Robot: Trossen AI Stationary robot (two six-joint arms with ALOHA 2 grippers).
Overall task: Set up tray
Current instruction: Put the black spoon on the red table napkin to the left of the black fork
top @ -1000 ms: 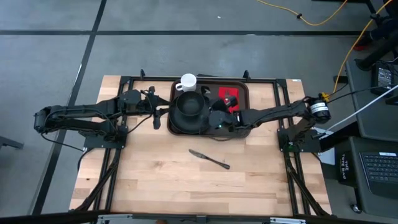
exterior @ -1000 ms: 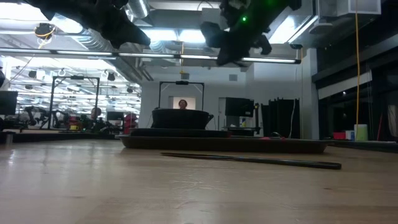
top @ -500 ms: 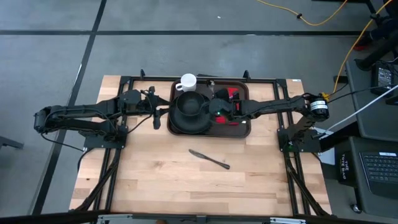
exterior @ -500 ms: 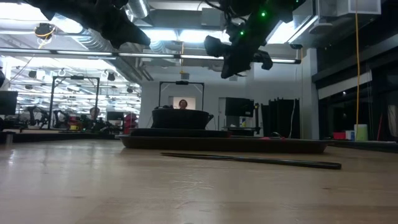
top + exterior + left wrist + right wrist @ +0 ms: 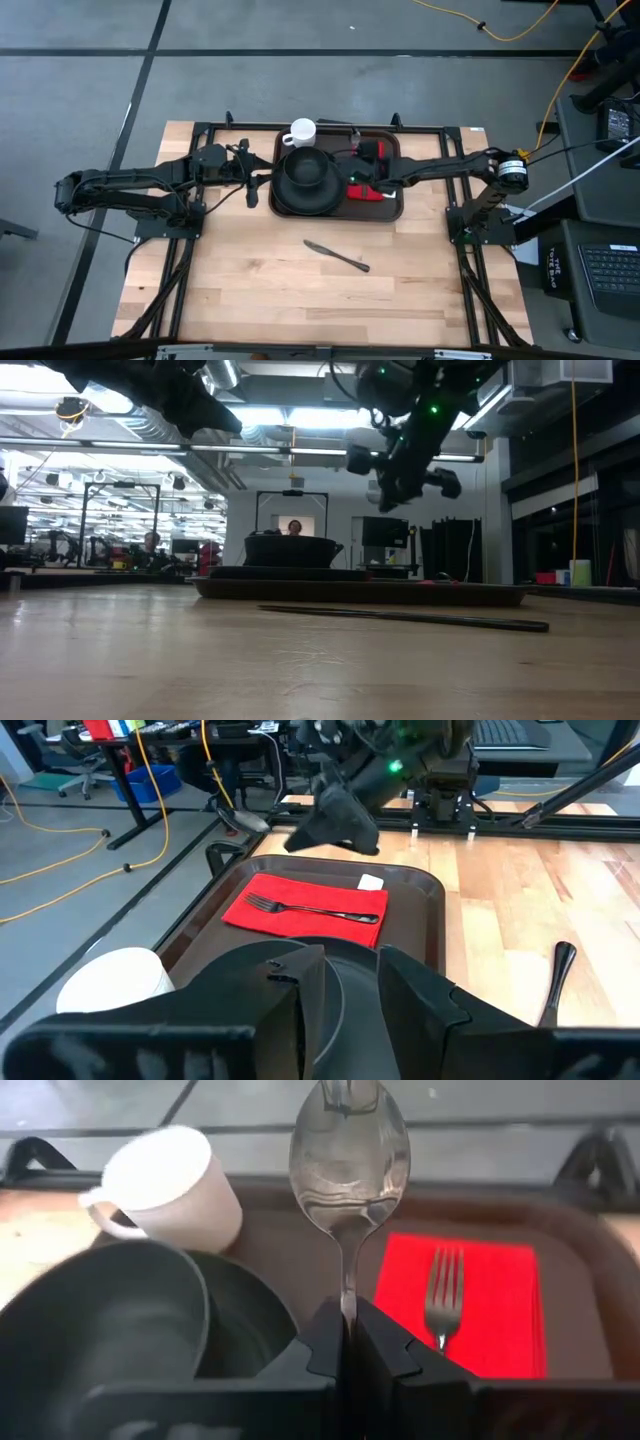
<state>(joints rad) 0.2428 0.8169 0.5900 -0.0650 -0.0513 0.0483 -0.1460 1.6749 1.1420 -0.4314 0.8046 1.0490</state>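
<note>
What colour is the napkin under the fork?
Red napkin, plain; the right wrist view shows it best, fork lying on it.

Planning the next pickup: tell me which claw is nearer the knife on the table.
Right. The right claw hangs over the tray, just beyond the knife; the left claw waits off the tray's left edge.

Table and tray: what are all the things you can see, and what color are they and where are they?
tray: 1, dark brown, far middle of the table
bowl: 1, black, on a black plate at the tray's left side
mug: 1, white, tray's far left corner
napkin: 1, red, flat on the tray's right side
fork: 1, silver, lying on the napkin
spoon: 1, silver, held above the tray
knife: 1, dark, on the wooden table nearer than the tray
table: 1, light wood
right gripper: 1, dark, over the tray, shut on the spoon's handle
left gripper: 1, dark, beside the tray's left edge
</note>
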